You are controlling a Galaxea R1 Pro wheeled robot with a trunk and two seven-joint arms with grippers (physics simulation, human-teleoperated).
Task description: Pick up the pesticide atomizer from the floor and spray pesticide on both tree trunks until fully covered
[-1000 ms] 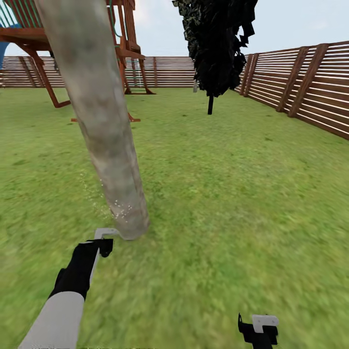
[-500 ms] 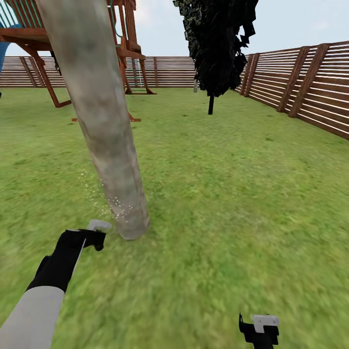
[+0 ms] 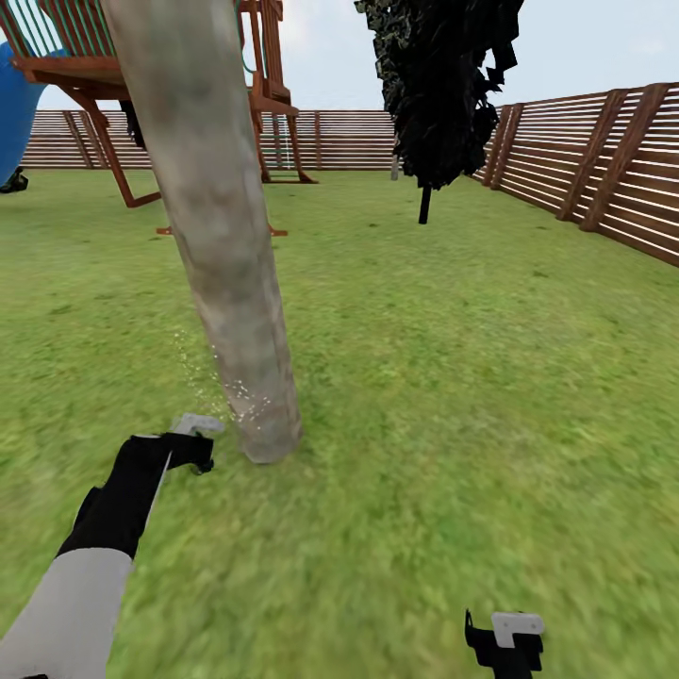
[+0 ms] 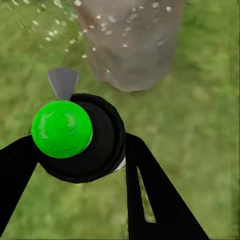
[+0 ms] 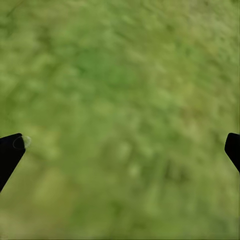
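Left wrist view shows the left gripper (image 4: 80,150) clamped around the pesticide atomizer (image 4: 75,135), its nozzle just beside the tree trunk (image 4: 132,42). Pesticide (image 3: 212,387) specks dot the trunk's base, so spraying is under way; coverage higher up likely comes next. The right gripper (image 5: 120,145) hangs wide apart over grass.

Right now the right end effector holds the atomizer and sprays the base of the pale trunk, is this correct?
Not quite: it is the left end effector that holds the atomizer, as the left wrist view shows. The right end effector is open over grass. The specks do land at the base of the trunk.
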